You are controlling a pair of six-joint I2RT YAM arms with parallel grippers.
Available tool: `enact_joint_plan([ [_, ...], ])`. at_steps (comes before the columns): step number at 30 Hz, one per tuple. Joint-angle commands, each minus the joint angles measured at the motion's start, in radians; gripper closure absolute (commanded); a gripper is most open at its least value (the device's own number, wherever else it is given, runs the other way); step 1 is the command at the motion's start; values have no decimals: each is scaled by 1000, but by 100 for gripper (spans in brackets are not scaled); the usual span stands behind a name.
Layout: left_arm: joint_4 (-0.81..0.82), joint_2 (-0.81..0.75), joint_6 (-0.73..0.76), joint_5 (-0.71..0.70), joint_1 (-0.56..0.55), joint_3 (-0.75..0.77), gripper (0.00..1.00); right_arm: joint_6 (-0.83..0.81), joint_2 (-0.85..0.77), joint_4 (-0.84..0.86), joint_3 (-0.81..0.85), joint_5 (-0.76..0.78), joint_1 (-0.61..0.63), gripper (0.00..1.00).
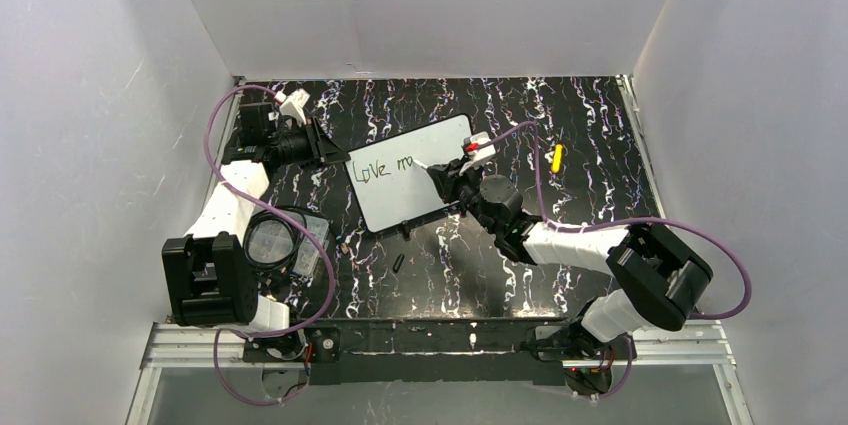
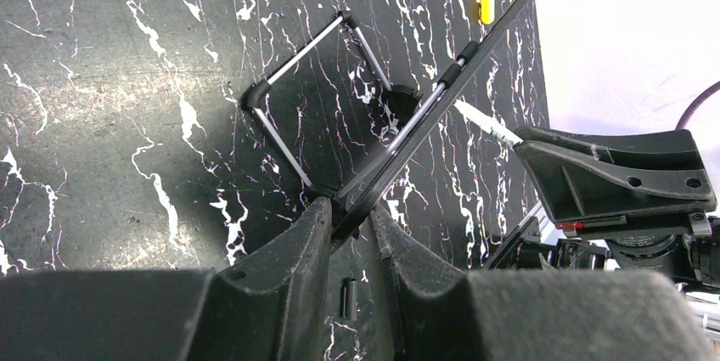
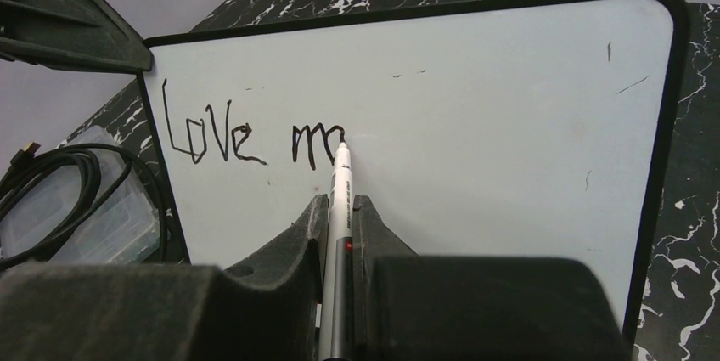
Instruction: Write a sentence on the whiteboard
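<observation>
The whiteboard (image 1: 420, 180) lies tilted at the table's middle, with "Love m" written in black near its left end (image 3: 509, 115). My left gripper (image 1: 335, 150) is shut on the board's left edge; in the left wrist view the board (image 2: 441, 93) runs edge-on out from between the fingers (image 2: 348, 221). My right gripper (image 1: 445, 177) is shut on a white and grey pen (image 3: 340, 208), whose tip (image 3: 343, 149) touches the board just right of the "m". The pen (image 2: 488, 126) also shows as a white tip in the left wrist view.
A yellow screwdriver (image 1: 557, 157) lies on the black marbled table right of the board. A small black cap (image 1: 398, 263) lies in front of the board, a black part of its stand near its front edge. A clear plastic box (image 1: 300, 245) with a coiled cable sits by the left arm. White walls enclose the table.
</observation>
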Motion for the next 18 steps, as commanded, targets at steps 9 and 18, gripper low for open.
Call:
enact_joint_plan([
  [9, -23, -7, 1, 40, -5, 33, 80, -25, 3, 56, 36, 36, -7, 99],
  [18, -23, -10, 1, 40, -3, 34, 80, -1, -16, 33, -6, 29, -7, 99],
])
